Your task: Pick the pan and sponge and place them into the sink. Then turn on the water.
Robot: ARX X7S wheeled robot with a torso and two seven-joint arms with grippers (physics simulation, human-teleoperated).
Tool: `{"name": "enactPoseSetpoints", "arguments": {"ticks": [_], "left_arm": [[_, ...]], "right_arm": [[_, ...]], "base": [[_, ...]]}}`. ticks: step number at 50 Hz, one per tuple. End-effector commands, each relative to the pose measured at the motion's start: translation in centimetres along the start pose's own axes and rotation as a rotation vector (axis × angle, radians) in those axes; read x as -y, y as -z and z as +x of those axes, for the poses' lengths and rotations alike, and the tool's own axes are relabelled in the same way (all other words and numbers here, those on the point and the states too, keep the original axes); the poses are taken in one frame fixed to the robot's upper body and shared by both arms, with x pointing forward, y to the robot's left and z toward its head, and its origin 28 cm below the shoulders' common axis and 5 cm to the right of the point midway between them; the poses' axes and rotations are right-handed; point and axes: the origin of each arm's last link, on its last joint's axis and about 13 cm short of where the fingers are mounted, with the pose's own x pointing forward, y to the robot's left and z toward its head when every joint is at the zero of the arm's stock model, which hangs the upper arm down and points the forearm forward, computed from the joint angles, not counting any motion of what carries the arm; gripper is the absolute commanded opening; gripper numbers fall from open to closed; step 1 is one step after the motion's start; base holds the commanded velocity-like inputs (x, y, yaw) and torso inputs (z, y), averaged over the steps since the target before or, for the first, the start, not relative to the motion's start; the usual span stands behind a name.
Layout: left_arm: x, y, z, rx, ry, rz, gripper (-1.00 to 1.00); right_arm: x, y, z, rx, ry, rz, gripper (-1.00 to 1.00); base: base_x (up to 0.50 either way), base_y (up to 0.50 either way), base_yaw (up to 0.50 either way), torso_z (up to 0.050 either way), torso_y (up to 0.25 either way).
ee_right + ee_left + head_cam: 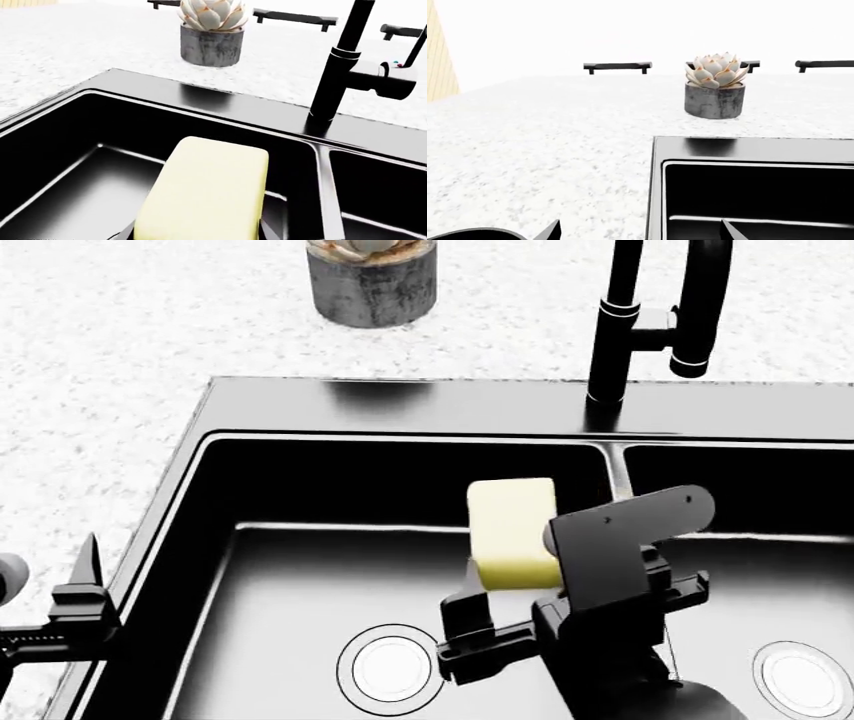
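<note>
Closest to the head camera, my right hand (501,615) hangs over the left basin of the sink (200,455), clamped on the sponge (513,530). That pale-yellow block sticks out ahead of the fingers, held above the glossy black floor, not resting on it. Below it sits a round silver drain (388,670); a second drain (802,677) shows in the right basin, past the centre divider.

My left hand (74,615) waits at the sink's left edge, over the speckled white surface (120,340). Its fingers look spread and hold nothing.

Further back, the tall black tap (627,330) rises from the sink's rear rim. I see no water falling from its spout. Beyond that stands a potted succulent (371,275) on the surface.

No basin shows the pan; a dark curved edge at the left wrist view's border may be it, but I cannot tell. I judge the sponge nearly delivered, with the release, the pan and the tap left.
</note>
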Motion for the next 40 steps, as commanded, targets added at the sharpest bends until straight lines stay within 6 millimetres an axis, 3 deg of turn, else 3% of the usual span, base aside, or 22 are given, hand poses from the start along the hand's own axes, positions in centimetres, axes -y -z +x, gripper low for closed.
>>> {"name": "enactPoseSetpoints", "arguments": {"ticks": [1, 16, 31, 40], "left_arm": [[-0.1, 0.1, 0.0, -0.002, -0.005, -0.002, 1.00], [-0.1, 0.1, 0.0, -0.002, -0.007, -0.002, 1.00], [0.0, 0.3, 0.1, -0.007, -0.009, -0.002, 1.00], [-0.2, 0.3, 0.0, -0.006, -0.012, -0.005, 1.00]], "right_arm": [[-1.2, 0.2, 4.7, -0.094, -0.100, 0.047, -1.00], [-1.3, 1.8, 8.4, -0.187, -0.024, 0.075, -1.00], [-5.0, 2.4, 6.6, -0.186, -0.403, 0.044, -1.00], [-7.5, 3.0, 6.7, -0.217, -0.548, 0.035, -1.00]], "base": [[0.00, 0.00, 0.00, 0.000, 0.000], [0.00, 0.00, 0.00, 0.000, 0.000], [0.00, 0.00, 0.00, 0.000, 0.001], [0.00, 0.00, 0.00, 0.000, 0.000]]}}
